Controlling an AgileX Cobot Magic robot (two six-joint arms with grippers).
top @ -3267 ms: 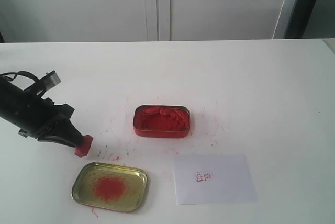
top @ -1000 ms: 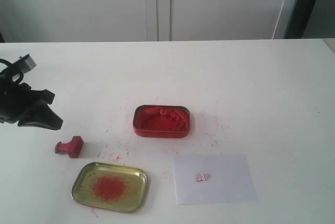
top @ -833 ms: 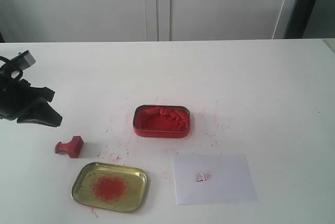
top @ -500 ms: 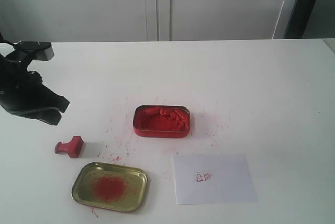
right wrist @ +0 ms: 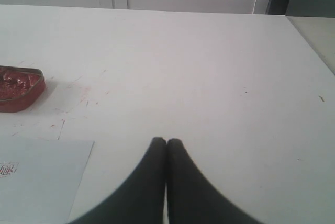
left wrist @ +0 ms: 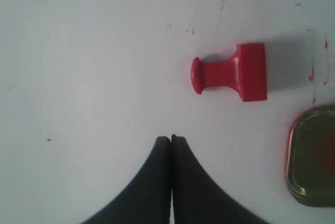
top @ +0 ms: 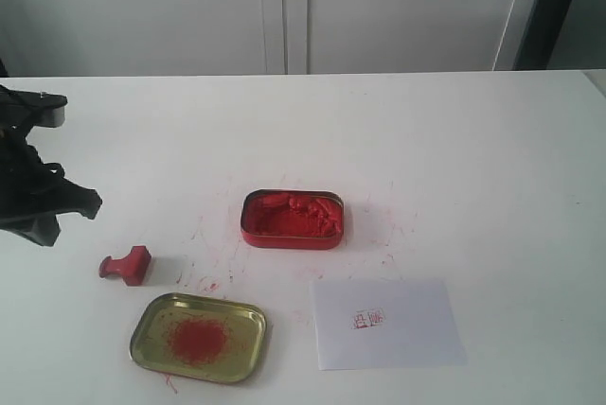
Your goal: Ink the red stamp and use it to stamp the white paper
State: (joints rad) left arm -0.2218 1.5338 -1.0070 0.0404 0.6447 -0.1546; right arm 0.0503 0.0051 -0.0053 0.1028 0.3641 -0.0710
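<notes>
Mostly white table (top: 454,140) flecked red, perhaps cabinet doors (top: 189,8) behind, left pincer (left wrist: 171,139) and right pincer (right wrist: 166,141) closed, empty.

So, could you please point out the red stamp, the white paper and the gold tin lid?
red stamp (top: 128,265): exterior view, where the handle meets the square base.
white paper (top: 417,329): exterior view, blank right-hand part of the sheet.
gold tin lid (top: 241,325): exterior view, bare gold floor near its right rim.
</notes>
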